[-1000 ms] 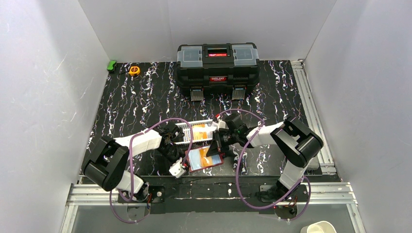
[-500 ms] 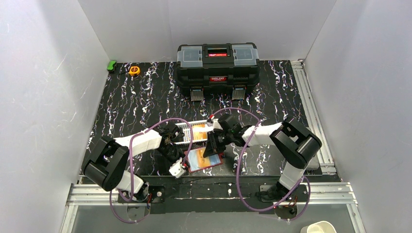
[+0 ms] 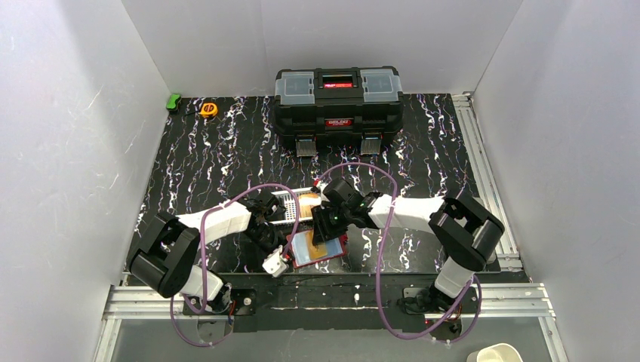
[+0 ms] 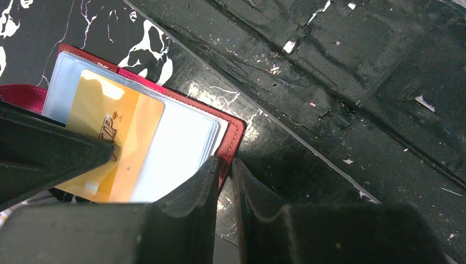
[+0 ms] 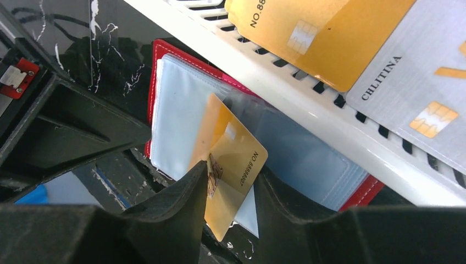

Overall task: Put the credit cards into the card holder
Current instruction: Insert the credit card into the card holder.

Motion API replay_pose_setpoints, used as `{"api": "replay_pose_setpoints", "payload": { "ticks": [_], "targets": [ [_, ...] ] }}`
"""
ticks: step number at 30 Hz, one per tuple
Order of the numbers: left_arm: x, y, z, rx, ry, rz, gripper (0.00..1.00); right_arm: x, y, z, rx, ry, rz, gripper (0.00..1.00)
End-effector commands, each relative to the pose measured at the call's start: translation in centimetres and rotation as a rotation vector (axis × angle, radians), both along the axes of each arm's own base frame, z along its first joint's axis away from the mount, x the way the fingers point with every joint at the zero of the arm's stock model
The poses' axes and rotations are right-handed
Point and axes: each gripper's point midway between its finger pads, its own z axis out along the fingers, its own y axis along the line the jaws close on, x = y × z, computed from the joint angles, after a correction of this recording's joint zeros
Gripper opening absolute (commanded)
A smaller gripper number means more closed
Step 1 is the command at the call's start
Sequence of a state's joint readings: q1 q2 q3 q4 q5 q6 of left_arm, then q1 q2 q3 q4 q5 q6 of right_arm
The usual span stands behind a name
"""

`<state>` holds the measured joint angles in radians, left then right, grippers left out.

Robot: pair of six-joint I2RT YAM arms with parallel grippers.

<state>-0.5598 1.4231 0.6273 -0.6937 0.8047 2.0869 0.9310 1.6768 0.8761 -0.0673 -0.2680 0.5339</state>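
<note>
Black marbled counter: left fingers pinch the red holder by its edge; right fingers stand parted around an orange card on it.

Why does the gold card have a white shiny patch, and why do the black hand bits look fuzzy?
Left wrist view: light glare makes a pale patch on the gold card over the card holder; the left hand sits too near the lens, so it looks soft. Right wrist view: the right hand blurs likewise.
</note>
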Motion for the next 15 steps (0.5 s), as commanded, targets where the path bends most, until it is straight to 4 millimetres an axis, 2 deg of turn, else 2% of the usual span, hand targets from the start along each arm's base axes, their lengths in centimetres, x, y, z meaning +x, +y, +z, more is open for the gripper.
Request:
{"api": "replay_pose_setpoints", "payload": {
  "ticks": [1,7,15],
  "targets": [
    [-1.15,0.60,-0.78,-0.063,-0.135,-0.233,0.15,0.72,-3.38,-1.97,-0.222,-0.060,-0.052,0.46],
    [-1.18,0.59,-0.74,-0.065,-0.136,-0.232,0.15,0.25,-4.32,-2.49,-0.356,-0.107,-0.052,0.47],
    [-1.26,0.72,-0.80,-0.060,-0.134,-0.229,0.15,0.40,-3.82,-2.00,-0.351,-0.122,-0.053,0.48]
  ]
}}
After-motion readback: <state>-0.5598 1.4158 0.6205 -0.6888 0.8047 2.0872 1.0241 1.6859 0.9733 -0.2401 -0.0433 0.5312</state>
